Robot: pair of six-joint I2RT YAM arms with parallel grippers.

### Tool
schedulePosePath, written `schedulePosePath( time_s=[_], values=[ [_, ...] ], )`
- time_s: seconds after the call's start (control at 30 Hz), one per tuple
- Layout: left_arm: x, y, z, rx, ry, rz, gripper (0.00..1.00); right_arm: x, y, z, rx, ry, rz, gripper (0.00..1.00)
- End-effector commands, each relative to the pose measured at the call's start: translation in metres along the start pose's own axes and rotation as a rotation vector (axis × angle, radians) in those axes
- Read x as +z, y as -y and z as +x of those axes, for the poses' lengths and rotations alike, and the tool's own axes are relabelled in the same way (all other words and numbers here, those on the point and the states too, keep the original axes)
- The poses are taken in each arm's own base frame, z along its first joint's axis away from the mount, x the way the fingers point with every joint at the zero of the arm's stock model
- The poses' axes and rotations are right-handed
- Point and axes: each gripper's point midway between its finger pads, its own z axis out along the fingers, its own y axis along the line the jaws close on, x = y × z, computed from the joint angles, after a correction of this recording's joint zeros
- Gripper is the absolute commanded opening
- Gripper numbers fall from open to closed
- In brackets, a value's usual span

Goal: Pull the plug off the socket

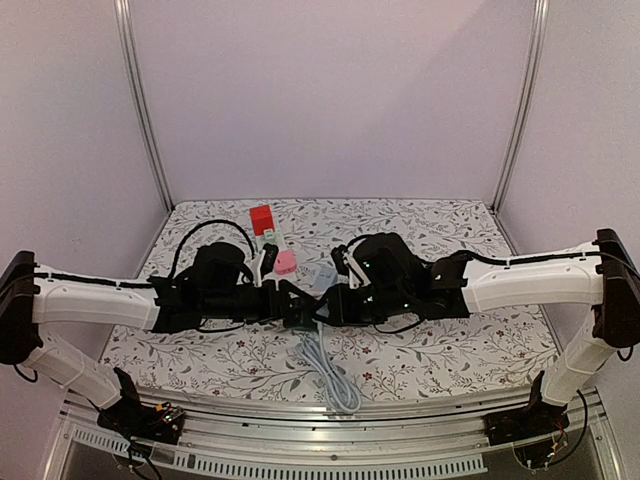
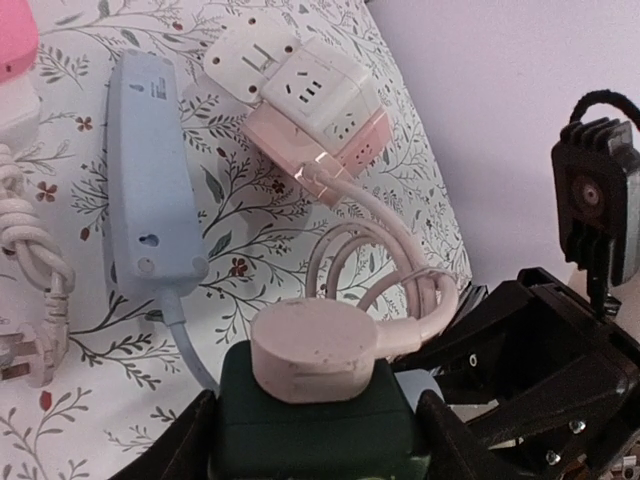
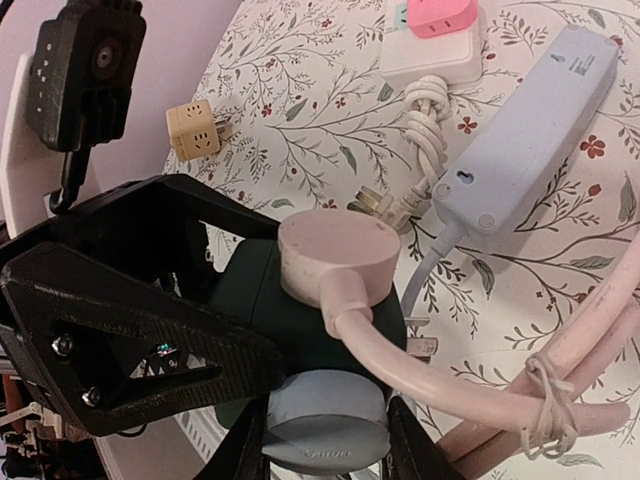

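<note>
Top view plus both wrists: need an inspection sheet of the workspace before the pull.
Surface: floral cloth, flat.
Job's things: green socket with pink plug on top and blue plug on its side, both plugged in.
Clutter: blue strip, white strip with a pink adapter, pink-white cube, beige cube, red block.
Grippers: left gripper shut on the socket; right gripper shut on the blue plug.
Cables: pink cord coiled and tied; white cord bundled; blue lead runs toward the socket.
Surroundings: plain walls, two metal posts; nothing else seen.
</note>
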Motion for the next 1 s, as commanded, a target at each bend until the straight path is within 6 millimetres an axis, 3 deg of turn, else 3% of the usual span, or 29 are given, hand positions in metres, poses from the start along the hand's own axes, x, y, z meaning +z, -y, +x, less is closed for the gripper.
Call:
schedulePosePath(
  time_s=[0.0,0.3,0.53,0.63,0.77,0.97],
  values=[
    [-0.014,0.036,-0.008,0.1,0.049,0.109,0.31,-0.002,0.005,-0.01,0.132,0.019,0.01,0.0],
    [-0.019,0.031,-0.005,0.098,0.057,0.106,0.3,-0.003,0.005,-0.017,0.172,0.015,-0.001,0.0],
    [-0.021,0.028,-0.012,0.093,0.069,0.046,0.29,0.0,0.031,-0.011,0.137,0.013,0.127,0.0],
    [-0.019,0.023,-0.014,0.117,0.063,-0.016,0.29,-0.004,0.034,-0.019,0.125,0.041,0.167,0.0],
    [-0.012,0.015,-0.004,0.196,0.003,-0.138,0.28,-0.006,0.032,-0.025,0.119,0.056,0.182,0.0],
    [-0.004,0.02,0.003,0.22,-0.028,-0.151,0.28,0.002,0.034,-0.023,0.135,0.038,0.206,0.0]
  ],
)
